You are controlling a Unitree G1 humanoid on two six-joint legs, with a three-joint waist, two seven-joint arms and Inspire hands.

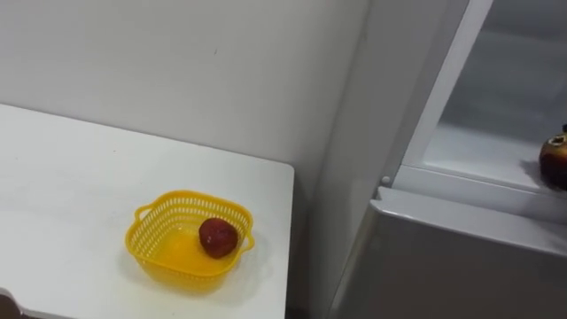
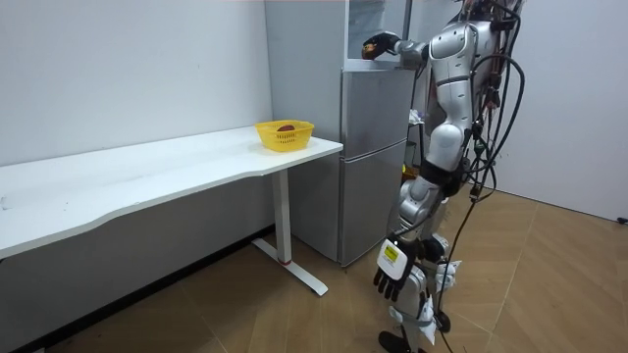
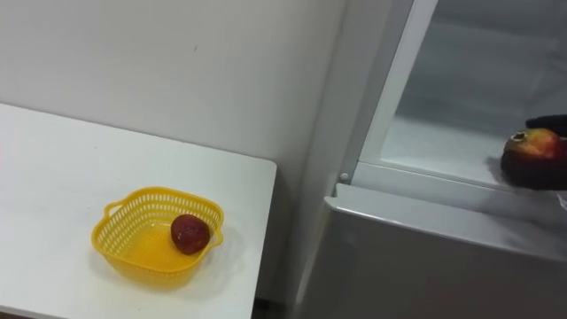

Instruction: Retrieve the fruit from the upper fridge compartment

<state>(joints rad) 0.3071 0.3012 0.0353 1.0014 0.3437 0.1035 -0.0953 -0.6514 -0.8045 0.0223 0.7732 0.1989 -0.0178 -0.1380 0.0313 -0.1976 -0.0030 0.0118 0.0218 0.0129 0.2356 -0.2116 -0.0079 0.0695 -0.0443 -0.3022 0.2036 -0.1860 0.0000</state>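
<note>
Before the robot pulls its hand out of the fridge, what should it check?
1. Right hand curled round the held fruit: ok.
2. Hold firm enough for carrying: cannot tell.
3. Upper fridge open at the front: ok.
4. Yellow basket on the table has room beside its one red fruit: ok.
5. Left hand free, hanging open low by the leg: ok.
</note>
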